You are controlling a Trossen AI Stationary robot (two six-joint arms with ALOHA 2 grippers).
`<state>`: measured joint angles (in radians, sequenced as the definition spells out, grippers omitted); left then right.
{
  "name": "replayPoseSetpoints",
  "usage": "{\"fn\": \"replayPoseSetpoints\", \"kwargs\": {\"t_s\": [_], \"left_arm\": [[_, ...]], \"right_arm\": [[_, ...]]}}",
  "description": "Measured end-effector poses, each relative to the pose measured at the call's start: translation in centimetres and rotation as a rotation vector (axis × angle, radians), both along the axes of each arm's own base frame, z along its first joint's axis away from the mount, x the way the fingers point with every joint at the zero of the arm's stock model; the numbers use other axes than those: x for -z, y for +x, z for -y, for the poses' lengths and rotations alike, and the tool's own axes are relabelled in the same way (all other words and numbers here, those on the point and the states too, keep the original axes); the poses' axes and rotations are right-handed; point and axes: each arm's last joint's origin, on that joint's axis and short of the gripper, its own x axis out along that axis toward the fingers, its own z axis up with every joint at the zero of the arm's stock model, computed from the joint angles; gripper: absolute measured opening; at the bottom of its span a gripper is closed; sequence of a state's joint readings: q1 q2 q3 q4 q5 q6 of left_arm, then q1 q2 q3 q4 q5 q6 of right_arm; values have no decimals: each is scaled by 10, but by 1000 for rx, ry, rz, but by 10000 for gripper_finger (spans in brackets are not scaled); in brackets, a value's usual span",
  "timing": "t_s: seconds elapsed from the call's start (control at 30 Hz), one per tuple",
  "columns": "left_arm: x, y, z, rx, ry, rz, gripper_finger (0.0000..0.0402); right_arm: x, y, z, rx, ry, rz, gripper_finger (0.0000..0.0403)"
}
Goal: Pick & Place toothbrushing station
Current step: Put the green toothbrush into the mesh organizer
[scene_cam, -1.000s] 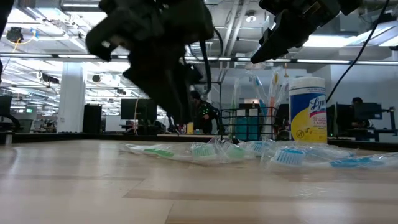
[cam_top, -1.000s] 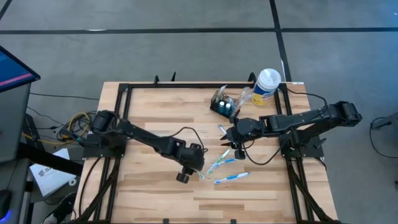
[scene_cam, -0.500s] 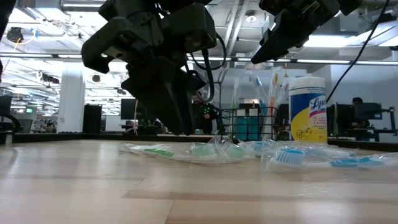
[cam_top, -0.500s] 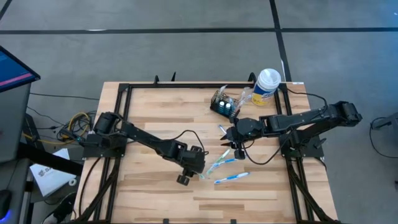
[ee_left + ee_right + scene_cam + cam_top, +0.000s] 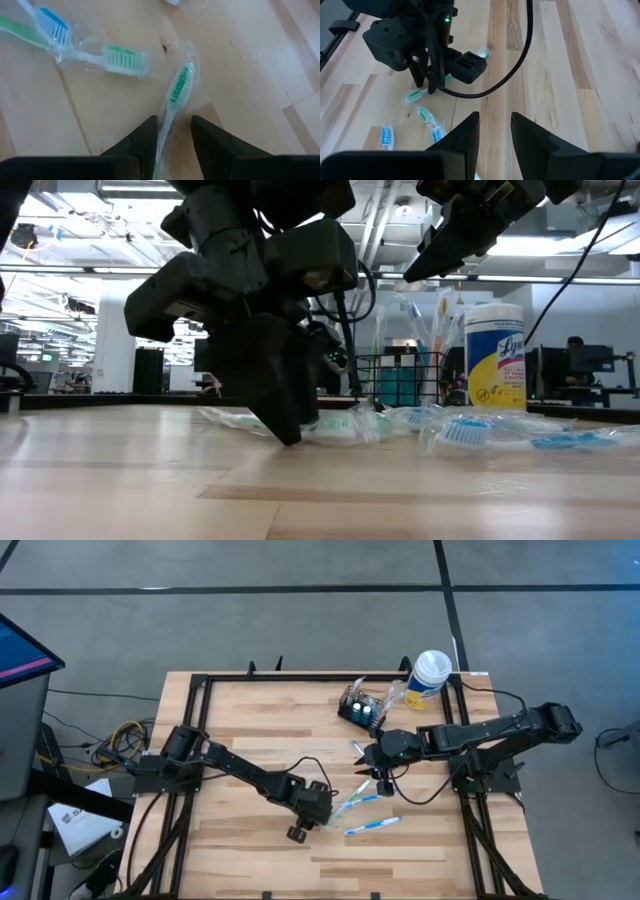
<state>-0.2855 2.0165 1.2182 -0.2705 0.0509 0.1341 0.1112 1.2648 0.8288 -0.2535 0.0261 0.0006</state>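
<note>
Your left gripper (image 5: 172,142) is down at the table with its jaws narrowly parted on either side of a green toothbrush (image 5: 176,95), lined up to pinch its handle. Your right gripper (image 5: 371,757) hovers near the caddy (image 5: 360,708), jaws slightly apart and empty; the caddy sits at the far edge beside the canister (image 5: 428,678), ready to receive brushes

Bright, even light from ceiling strips (image 5: 90,272) overhead; soft shadows on the table (image 5: 250,730), nearest wood blurred.
</note>
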Motion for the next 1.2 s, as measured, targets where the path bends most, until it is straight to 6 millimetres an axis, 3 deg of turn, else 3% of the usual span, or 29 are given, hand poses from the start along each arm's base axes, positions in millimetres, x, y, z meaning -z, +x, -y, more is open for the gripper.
{"fn": "replayPoseSetpoints", "kwargs": {"t_s": [0.2, 0.43, 0.77, 1.2], "left_arm": [[-1, 0, 0, -4, -2, 6, 90], [-1, 0, 0, -5, -5, 7, 9], [-15, 0, -5, -59, 71, 71, 2], [-45, 5, -36, -148, 59, 162, 0]], "right_arm": [[0, 0, 0, 0, 0, 0, 102], [0, 0, 0, 0, 0, 0, 102], [0, 0, 0, 1, -1, -4, 102], [2, -2, -3, -14, -2, -24, 102]]}}
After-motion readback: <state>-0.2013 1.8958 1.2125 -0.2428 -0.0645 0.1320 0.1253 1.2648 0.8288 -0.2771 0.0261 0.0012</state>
